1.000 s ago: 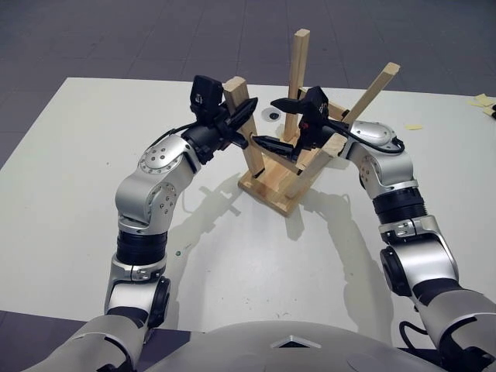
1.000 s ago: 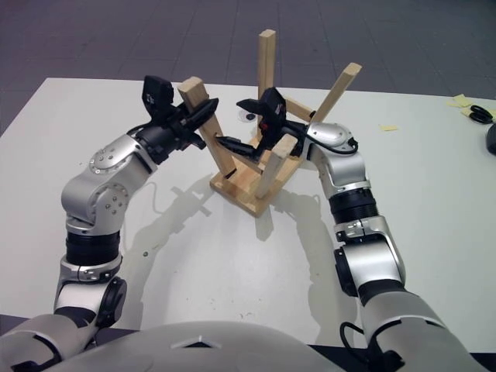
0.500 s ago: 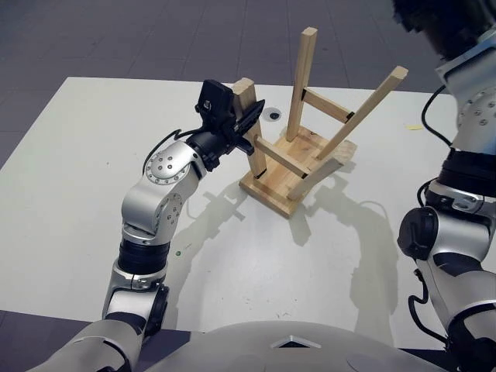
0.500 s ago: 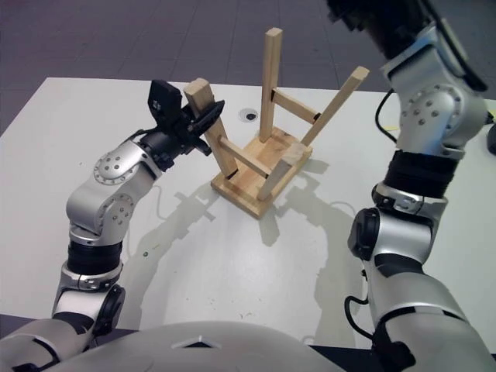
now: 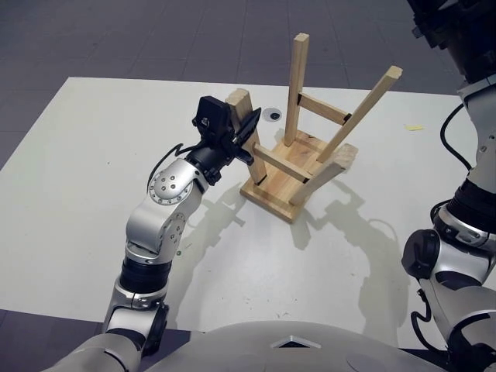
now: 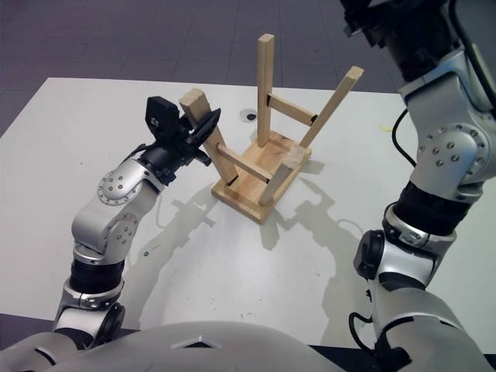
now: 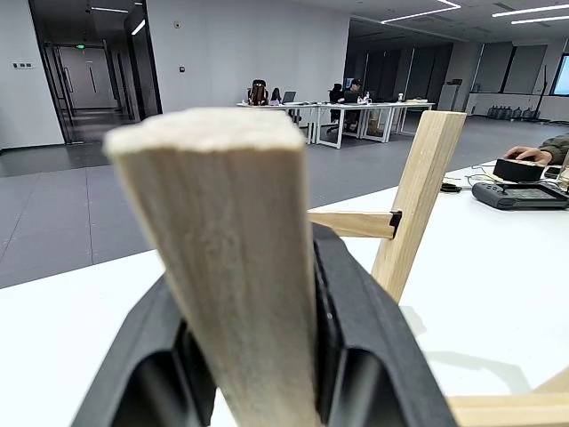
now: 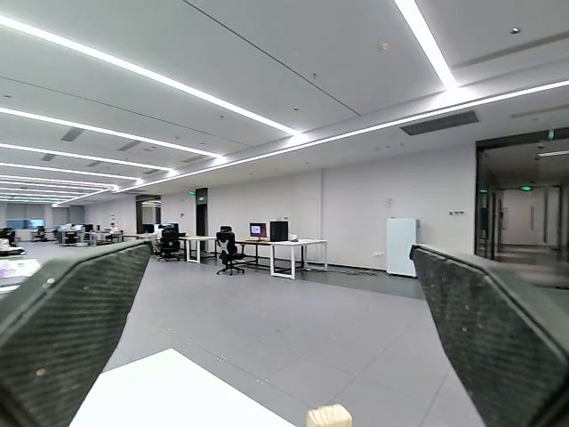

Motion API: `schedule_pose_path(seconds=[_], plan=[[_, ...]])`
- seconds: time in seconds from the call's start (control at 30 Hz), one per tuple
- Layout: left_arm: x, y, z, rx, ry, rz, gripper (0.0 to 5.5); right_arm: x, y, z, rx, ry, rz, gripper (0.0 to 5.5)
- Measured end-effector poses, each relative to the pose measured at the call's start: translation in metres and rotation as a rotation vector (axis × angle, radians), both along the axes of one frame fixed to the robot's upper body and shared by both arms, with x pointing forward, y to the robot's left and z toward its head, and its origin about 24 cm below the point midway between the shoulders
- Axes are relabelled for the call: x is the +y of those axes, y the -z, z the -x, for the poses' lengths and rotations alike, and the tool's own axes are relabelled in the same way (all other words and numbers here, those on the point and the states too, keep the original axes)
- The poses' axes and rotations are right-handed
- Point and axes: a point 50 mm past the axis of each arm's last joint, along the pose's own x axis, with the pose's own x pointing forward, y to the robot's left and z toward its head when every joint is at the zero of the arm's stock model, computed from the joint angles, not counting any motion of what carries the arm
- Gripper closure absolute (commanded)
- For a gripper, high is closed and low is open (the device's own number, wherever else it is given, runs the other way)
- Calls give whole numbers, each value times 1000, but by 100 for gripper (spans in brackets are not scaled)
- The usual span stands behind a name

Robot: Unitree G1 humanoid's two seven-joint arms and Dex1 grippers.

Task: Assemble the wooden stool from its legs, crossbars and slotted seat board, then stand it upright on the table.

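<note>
Now, left eye view: stool (image 5: 298, 159) sits upside down, seat board (image 5: 275, 194) flat on surface (image 5: 93, 155), four legs up. Your left end effector (image 5: 246, 129) pinches upper end of leg (image 5: 255, 166) on stool's left side. Judge stool light and rigid, joints possibly loose; for flip, take hold low on leg or at crossbar (image 5: 285, 163). Round port (image 5: 270, 115) behind stool, yellow note (image 5: 413, 127) right of stool; neither blocks you.
Left wrist view: pads (image 7: 364, 356) clamp leg squarely.
Right wrist view: right end effector (image 8: 284, 302) spread wide, holding nothing, facing out over room.
</note>
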Motion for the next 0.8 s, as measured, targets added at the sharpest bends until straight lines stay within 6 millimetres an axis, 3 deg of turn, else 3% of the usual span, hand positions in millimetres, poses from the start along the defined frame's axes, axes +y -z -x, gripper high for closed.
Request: schedule_pose_path(seconds=[0.27, 0.3, 0.6, 0.8], plan=[[-1, -4, -4, -9, 1, -2, 441, 3, 10, -1, 28, 12, -1, 10], [-1, -5, -6, -7, 1, -3, 405, 2, 11, -1, 29, 14, -1, 10], [7, -4, -16, 44, -60, -28, 252, 2, 22, -2, 60, 15, 9, 10], [11, -27, -21, 18, -23, 70, 145, 2, 28, -2, 76, 17, 12, 10]])
